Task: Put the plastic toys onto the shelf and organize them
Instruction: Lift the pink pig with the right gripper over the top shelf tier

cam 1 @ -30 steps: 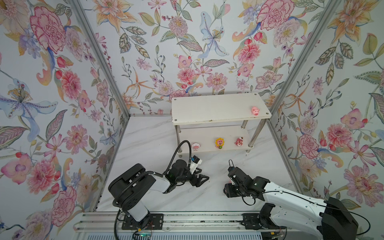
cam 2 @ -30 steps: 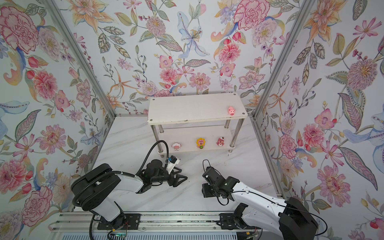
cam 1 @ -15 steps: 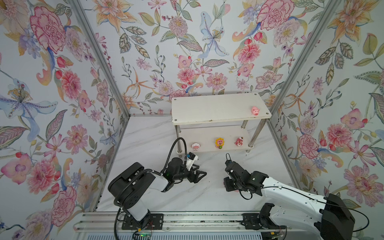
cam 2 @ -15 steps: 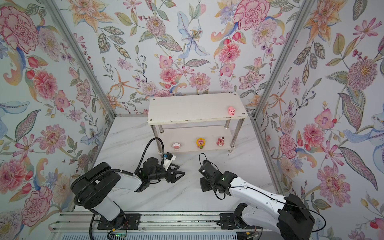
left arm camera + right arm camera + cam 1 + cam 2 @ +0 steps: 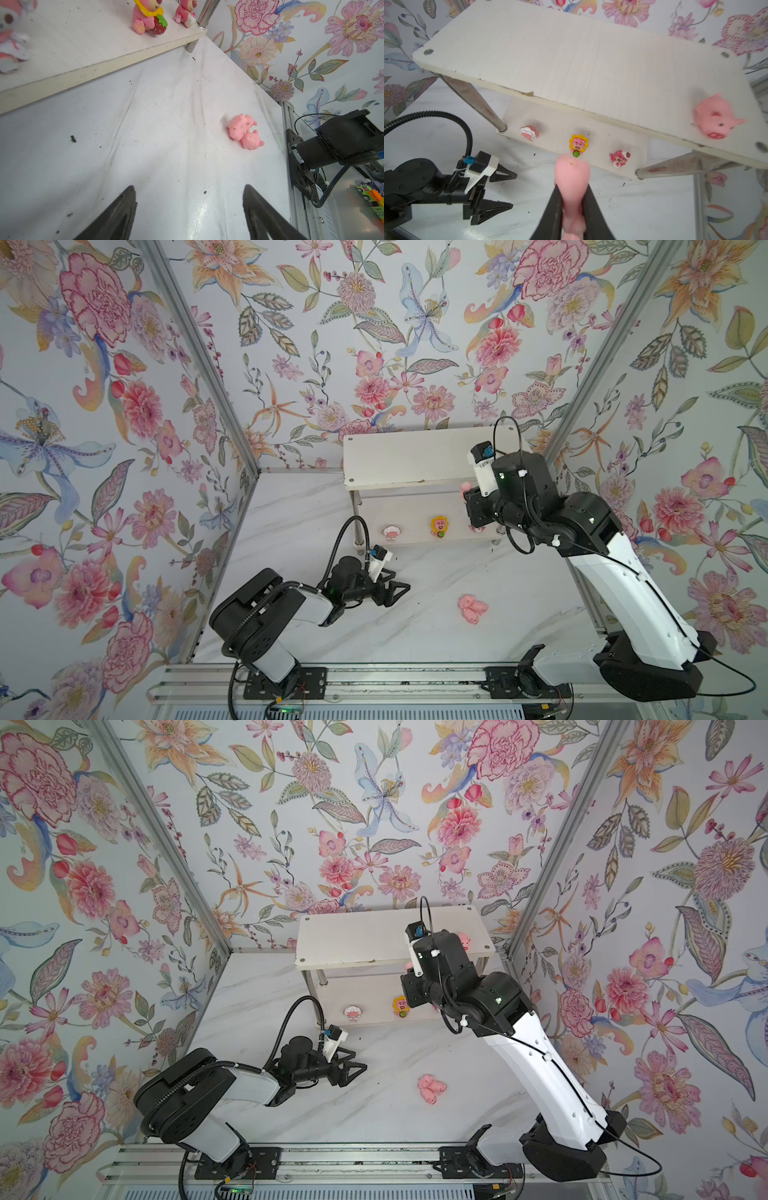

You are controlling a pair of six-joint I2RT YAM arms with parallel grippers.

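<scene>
Two black jaws of the right gripper [image 5: 572,188] are pinched close on a pale pink pig [image 5: 572,172], whose rounded end sticks out past the tips. Behind them the right arm stands raised. Its white forearm climbs from a base at the bench's front right corner, and its black wrist hangs over the front edge of the shelf [image 5: 407,460], near the right end. The left gripper [image 5: 189,199] has its jaws spread wide with nothing between them. It sits low over the bench [image 5: 307,506] near the middle, tips pointing toward the right edge, with its arm folded down by the front left corner. The bench is white and marbled with dark specks, walled on three sides by flowered wallpaper [image 5: 374,323]. A metal rail [image 5: 374,680] runs along the front edge. The shelf stands against the back edge, right of centre. Near the front right corner of its top board sits a second pig [image 5: 716,118], half hidden behind the wrist in a top view. Along the front edge of the lower board stand a white-pink figure [image 5: 390,532], a sunflower figure [image 5: 439,526] and a bear [image 5: 619,159], the bear beside the front right leg and under the wrist. Three more pigs [image 5: 471,608] lie touching each other on the bench, right of middle and in front of the shelf. Bare marble lies between them and the open left jaws.
</scene>
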